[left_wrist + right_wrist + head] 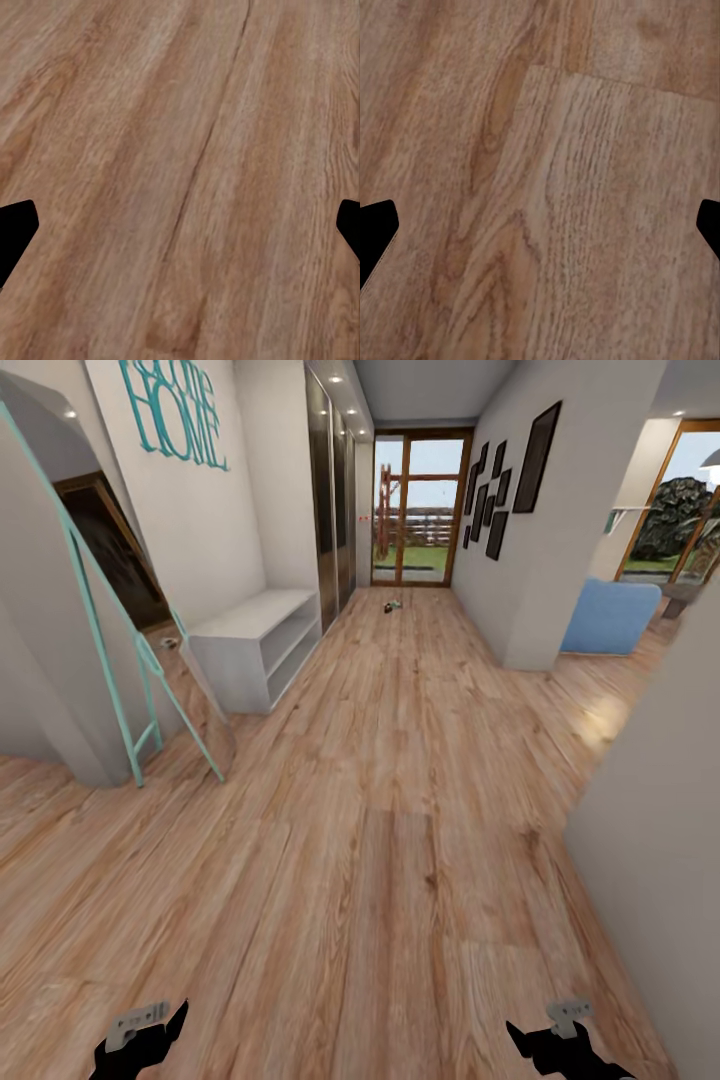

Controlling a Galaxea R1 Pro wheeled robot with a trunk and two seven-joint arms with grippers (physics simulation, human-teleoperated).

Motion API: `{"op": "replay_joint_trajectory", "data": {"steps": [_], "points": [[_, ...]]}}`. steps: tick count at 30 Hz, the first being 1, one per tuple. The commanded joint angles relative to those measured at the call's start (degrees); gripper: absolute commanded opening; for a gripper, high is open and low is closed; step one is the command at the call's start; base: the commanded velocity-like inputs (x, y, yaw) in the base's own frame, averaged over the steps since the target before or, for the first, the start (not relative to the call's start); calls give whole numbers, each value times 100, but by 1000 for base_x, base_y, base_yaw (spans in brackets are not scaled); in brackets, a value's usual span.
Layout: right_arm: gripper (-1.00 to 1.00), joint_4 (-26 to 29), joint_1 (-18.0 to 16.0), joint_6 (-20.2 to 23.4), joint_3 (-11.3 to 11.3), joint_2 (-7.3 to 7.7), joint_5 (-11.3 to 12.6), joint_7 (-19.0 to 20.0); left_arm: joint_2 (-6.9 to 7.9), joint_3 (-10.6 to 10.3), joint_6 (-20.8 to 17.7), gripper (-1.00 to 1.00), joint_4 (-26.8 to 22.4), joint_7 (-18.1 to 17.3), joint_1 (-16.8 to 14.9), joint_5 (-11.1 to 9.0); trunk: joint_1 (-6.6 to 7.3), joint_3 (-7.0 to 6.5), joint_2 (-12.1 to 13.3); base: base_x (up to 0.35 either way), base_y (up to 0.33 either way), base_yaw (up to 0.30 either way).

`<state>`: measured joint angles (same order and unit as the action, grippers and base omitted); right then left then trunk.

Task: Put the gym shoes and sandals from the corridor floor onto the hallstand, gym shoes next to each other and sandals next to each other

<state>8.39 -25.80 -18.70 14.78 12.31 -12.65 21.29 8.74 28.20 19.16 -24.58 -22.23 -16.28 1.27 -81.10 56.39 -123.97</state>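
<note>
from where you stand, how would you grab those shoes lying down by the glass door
Too far to plan a grip. The shoes are only small dark specks on the corridor floor near the glass door, so their pose and shape can't be read. Both grippers, left gripper and right gripper, are open over bare planks. Probably drive closer, then come from above.

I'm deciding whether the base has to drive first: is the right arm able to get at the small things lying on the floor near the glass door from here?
Probably not. The small things lie far down the corridor by the glass door, while the right gripper hangs open above bare floor close to the robot. Nothing blocks the path; the base would likely have to drive closer.
</note>
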Motion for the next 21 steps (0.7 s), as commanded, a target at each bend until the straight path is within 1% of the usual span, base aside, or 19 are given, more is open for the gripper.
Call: {"op": "replay_joint_trajectory", "data": {"steps": [1,10,18,21], "points": [[100,-4,-4,-21,50,0,-50,24,-4,46,9,100,6,-53,-6,14,-3,-2,-2,338,0,0],[100,-4,-4,-20,48,0,-52,24,-4,45,10,100,6,-51,-7,14,-3,-53,-2,338,0,0],[100,-4,-4,-21,50,0,-47,24,-4,45,9,100,6,-53,-7,14,-3,-61,-2,338,0,0],[100,-4,-4,-20,50,0,-49,24,-4,45,8,100,6,-53,-7,14,-3,-63,-2,338,0,-81]]}}
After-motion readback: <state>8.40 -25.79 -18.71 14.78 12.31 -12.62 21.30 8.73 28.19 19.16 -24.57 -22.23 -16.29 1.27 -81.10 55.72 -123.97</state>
